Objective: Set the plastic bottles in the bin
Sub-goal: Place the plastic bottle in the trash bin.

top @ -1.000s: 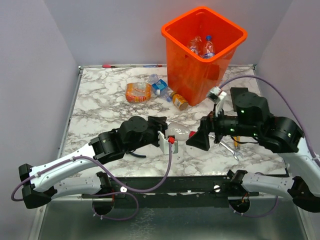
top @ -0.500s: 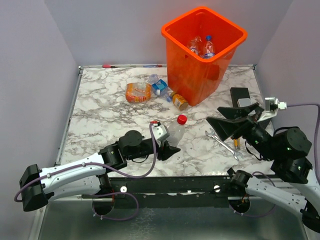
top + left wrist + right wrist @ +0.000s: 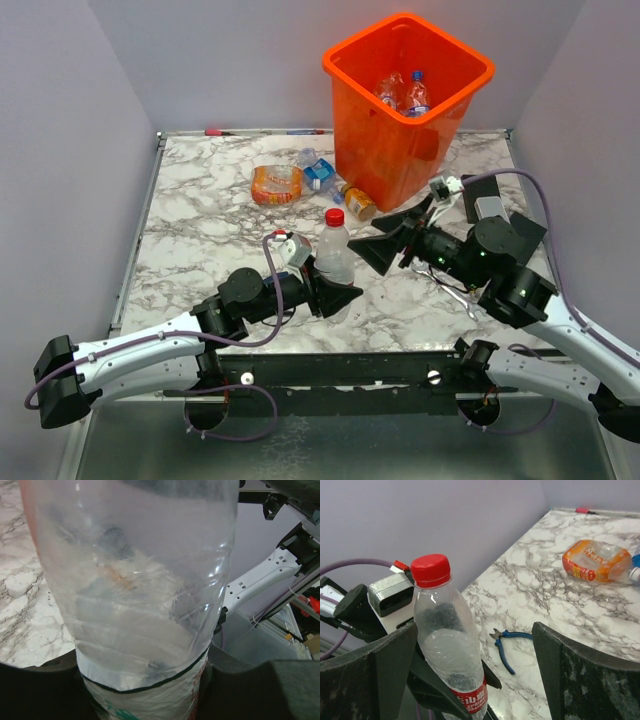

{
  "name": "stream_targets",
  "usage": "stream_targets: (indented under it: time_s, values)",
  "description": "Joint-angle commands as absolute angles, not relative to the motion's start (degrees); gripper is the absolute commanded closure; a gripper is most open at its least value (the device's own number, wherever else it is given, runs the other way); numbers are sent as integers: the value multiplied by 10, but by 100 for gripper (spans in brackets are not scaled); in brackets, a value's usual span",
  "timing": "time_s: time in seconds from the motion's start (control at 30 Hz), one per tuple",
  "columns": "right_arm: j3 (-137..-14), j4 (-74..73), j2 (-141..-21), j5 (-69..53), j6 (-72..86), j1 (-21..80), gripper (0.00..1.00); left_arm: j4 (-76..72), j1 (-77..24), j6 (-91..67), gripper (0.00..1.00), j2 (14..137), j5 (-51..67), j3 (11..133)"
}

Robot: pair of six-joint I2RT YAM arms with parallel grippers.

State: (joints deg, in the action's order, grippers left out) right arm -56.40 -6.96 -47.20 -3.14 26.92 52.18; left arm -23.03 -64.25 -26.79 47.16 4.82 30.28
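My left gripper is shut on a clear plastic bottle with a red cap and a red label, holding it upright by its lower part above the table's front middle. In the left wrist view the bottle fills the frame, with the left gripper clamped on its label. My right gripper is open and points left at the bottle. In the right wrist view that bottle stands just in front of the right gripper, near its left finger. The orange bin stands at the back with two bottles inside.
Three bottles lie left of the bin: a crushed orange one, a blue-labelled one and an orange-labelled one. A steel wrench lies under the right arm. Blue-handled pliers lie on the marble. A black box sits at the right.
The left arm has turned the bottle from lying to upright. The right arm swung away to the right and has come back, open, facing the bottle.
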Motion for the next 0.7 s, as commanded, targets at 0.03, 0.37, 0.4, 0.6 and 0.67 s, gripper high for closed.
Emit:
stream_targets:
  time_s: [0.03, 0.37, 0.4, 0.6, 0.67]
  values:
    - [-575, -39, -489, -35, 276, 525, 0, -215, -645, -280, 67, 463, 39, 304]
    - [-678, -62, -582, -54, 255, 525, 10, -126, -645, -247, 67, 474, 46, 350]
    - [-692, -79, -595, -59, 253, 525, 14, -116, -645, -242, 67, 473, 44, 356]
    - [-723, -132, -631, -88, 254, 525, 36, -97, -645, -228, 67, 460, 31, 366]
    - [-733, -157, -639, -85, 253, 525, 44, -95, -645, -225, 67, 459, 28, 369]
